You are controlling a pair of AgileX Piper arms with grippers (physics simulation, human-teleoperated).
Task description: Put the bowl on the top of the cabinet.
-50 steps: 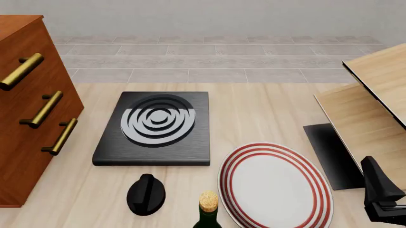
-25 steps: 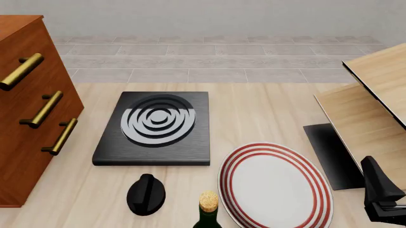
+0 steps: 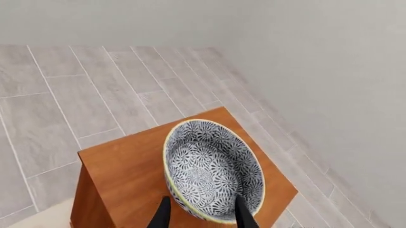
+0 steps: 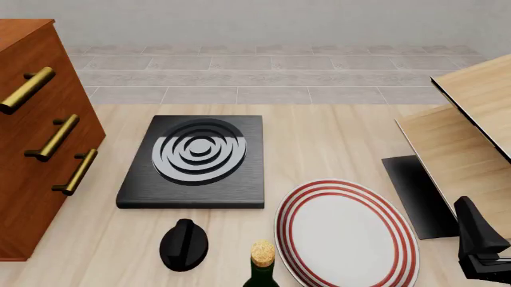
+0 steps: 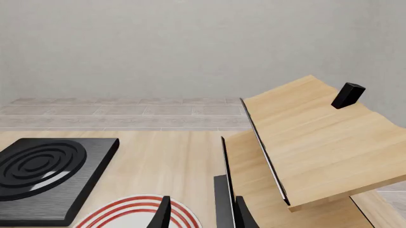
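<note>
Up on the cabinet (image 3: 127,171) top sits the bowl (image 3: 212,168), with the left gripper (image 3: 201,213) right over its near rim, fingers spread to either side of that edge. Can't tell if they're touching it. Down on the table (image 4: 335,137), the right gripper (image 5: 201,213) hangs near the red-ringed plate (image 4: 347,236), fingers apart, holding nothing.
</note>
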